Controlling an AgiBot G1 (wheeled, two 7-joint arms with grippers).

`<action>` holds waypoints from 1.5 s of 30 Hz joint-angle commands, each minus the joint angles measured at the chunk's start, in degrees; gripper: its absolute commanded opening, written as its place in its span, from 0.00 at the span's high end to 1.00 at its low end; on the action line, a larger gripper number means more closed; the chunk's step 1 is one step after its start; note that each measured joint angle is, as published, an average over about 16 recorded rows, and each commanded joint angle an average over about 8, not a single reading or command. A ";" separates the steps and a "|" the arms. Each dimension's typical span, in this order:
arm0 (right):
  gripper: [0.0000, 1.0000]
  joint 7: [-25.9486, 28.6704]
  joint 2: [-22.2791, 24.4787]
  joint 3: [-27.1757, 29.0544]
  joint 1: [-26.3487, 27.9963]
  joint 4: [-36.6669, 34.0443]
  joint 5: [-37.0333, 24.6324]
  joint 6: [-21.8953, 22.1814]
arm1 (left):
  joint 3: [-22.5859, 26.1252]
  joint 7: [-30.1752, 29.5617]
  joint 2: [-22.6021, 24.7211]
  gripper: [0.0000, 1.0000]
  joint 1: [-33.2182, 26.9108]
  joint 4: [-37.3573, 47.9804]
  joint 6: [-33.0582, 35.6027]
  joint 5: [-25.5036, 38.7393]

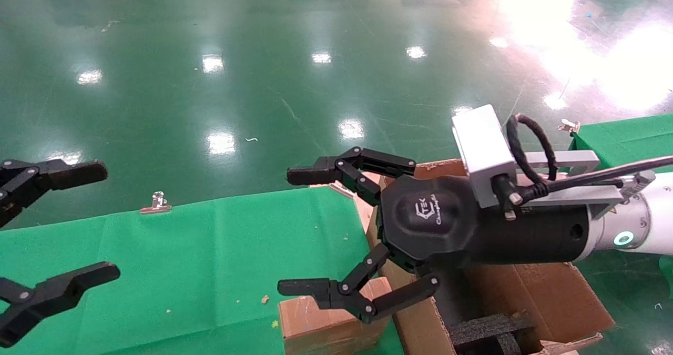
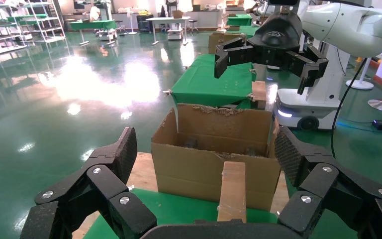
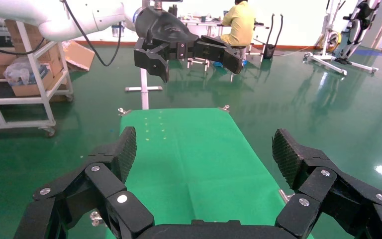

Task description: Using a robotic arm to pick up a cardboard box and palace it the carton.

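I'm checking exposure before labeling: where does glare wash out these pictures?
Head view: ceiling lights blow out the green floor at upper right. Left wrist view: a bright patch glares on the floor left of the carton. Right wrist view: only mild floor reflections; the green cloth is evenly lit.

I see a glossy green floor [image 1: 210, 39], matt green cloth [image 1: 200, 260], rough brown corrugated carton [image 2: 214, 164], scuffed cardboard box [image 1: 320, 326], and matt black plastic right gripper [image 1: 305, 234].

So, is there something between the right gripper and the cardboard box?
Nothing visible. The right gripper hangs open over the cardboard box, which stands on the green cloth beside the carton.
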 commanded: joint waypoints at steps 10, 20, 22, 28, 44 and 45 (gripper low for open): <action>0.00 -0.02 0.00 0.02 -0.01 0.00 0.00 -0.01 | 0.00 0.00 0.00 1.00 0.00 0.00 0.00 0.00; 0.00 0.55 -0.10 -1.69 1.15 -0.16 -3.70 0.15 | 0.00 0.00 0.00 1.00 0.00 0.00 0.00 0.00; 0.00 1.22 -0.20 -3.10 2.50 -0.40 -6.47 -0.45 | 0.00 0.00 0.00 1.00 0.00 0.00 0.00 0.00; 0.00 3.20 -1.82 -9.50 9.23 -2.76 -17.29 -3.85 | 0.00 0.00 0.00 1.00 0.00 0.00 0.00 0.00; 0.00 -1.09 -10.50 -35.04 27.20 -12.74 -33.05 -5.63 | 0.00 0.00 0.00 1.00 0.00 0.00 0.00 0.00; 0.00 -1.66 -11.21 -36.57 28.24 -13.60 -33.54 -5.63 | 0.00 0.00 0.00 1.00 0.00 0.00 0.00 0.00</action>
